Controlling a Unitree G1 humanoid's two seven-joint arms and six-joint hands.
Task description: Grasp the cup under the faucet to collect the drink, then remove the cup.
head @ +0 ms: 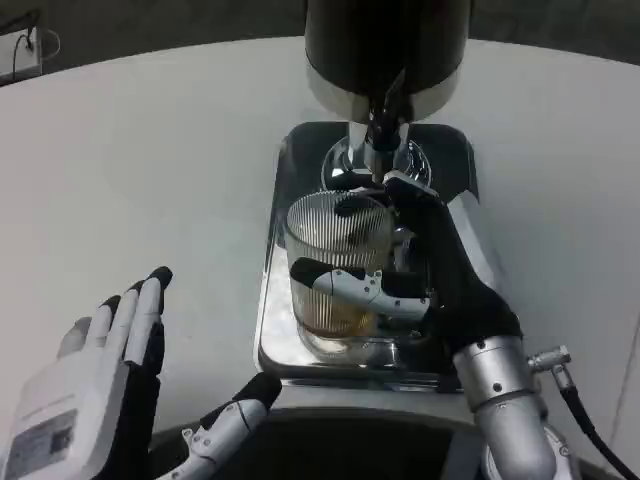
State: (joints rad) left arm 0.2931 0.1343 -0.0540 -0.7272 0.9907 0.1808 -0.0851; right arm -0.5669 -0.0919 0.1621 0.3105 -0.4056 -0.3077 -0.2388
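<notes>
The cup (338, 270) is held upright, mouth up, above the tray (272, 330) at the table's (150, 170) near edge, just under the faucet (383, 135). The right hand (420, 275) wraps its fingers (350, 285) around the cup. The left hand (110, 385) hovers near the table's near-left edge, fingers spread, holding nothing.

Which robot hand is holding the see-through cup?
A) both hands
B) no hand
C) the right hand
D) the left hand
C: the right hand has its fingers wrapped around the ribbed glass cup under the faucet, while the left hand is spread open over the white table, holding nothing.
</notes>
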